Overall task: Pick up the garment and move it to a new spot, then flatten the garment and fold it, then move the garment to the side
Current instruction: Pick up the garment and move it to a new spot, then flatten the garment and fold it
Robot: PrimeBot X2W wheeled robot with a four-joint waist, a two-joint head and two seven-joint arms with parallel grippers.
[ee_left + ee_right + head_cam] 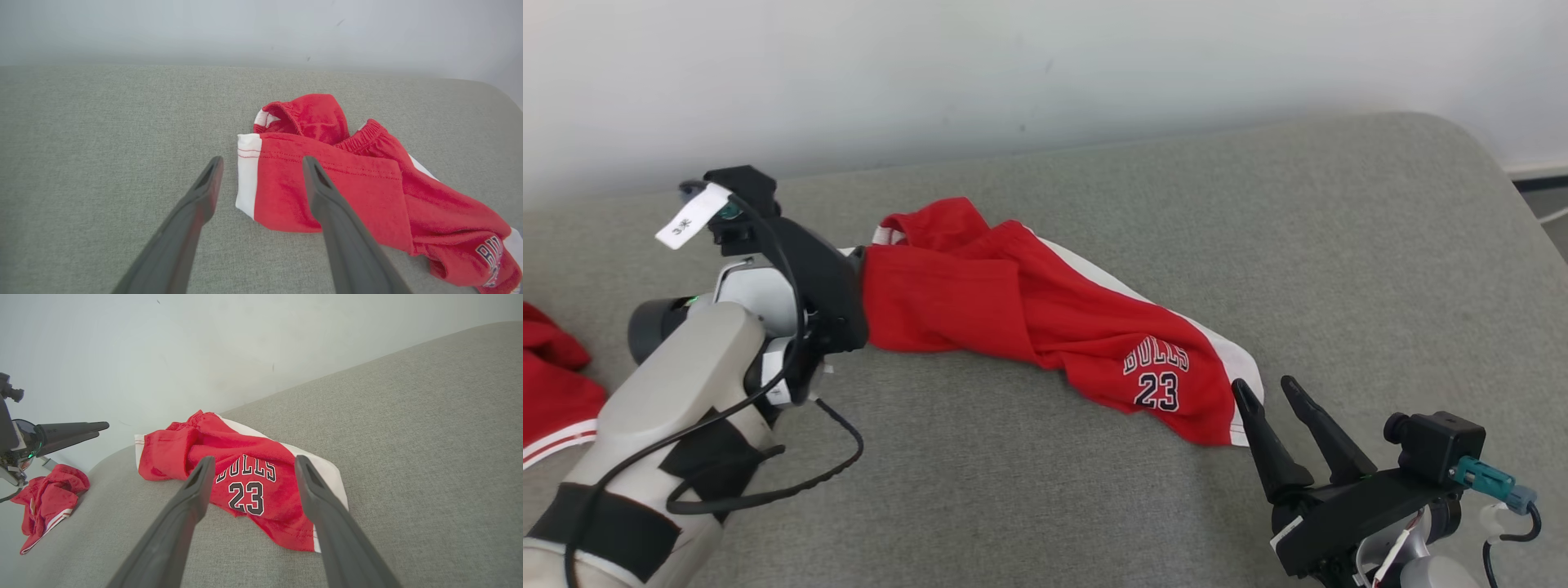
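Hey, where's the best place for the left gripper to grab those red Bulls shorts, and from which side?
Probably the white-banded hem of the red shorts, coming from the robot's left, low over the cushion. That edge lies flat and exposed just ahead of the open left gripper; the waistband beyond is bunched.

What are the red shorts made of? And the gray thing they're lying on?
The shorts look like soft knit cloth, maybe cotton: matte, slightly fuzzy, wrinkled, with stitched hems and a gathered waistband. The gray cushion looks covered in woven fabric: a fine speckled weave shows, no shine. What's inside can't be seen.
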